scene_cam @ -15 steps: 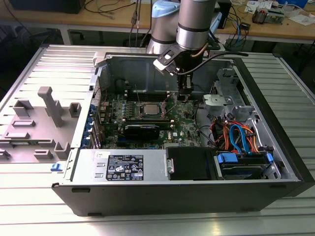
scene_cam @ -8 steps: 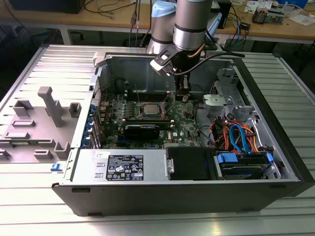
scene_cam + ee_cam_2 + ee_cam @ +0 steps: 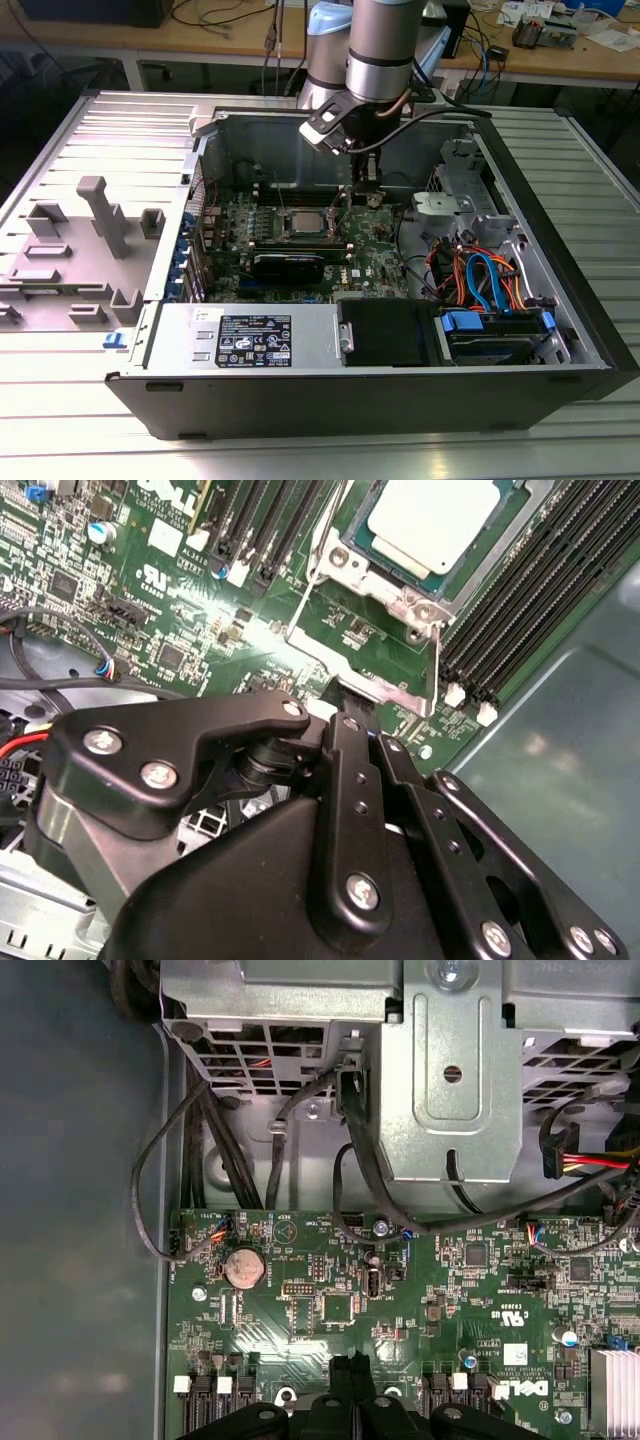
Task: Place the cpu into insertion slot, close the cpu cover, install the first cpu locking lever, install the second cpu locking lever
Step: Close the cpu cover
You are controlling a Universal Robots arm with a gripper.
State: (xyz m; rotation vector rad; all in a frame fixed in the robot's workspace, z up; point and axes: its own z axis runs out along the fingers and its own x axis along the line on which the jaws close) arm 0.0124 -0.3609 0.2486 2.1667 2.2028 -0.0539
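Lying on a ribbed aluminium table (image 3: 60, 420), one open computer case (image 3: 350, 400) receives one robot arm (image 3: 380, 50) from above; a wooden workbench (image 3: 120, 45) strewn with cables stands behind, and one grey fixture tray (image 3: 95, 215) lies at the exterior view's left. One green motherboard (image 3: 330, 1260) carries one coin cell (image 3: 241, 1268). One cpu (image 3: 435, 520), silver face up, sits in the insertion slot (image 3: 350, 565), flanked by two banks of black memory slots (image 3: 530, 600). The gripper (image 3: 348, 1360) hangs just beside the slot's metal frame, fingers pressed together, nothing visibly held.
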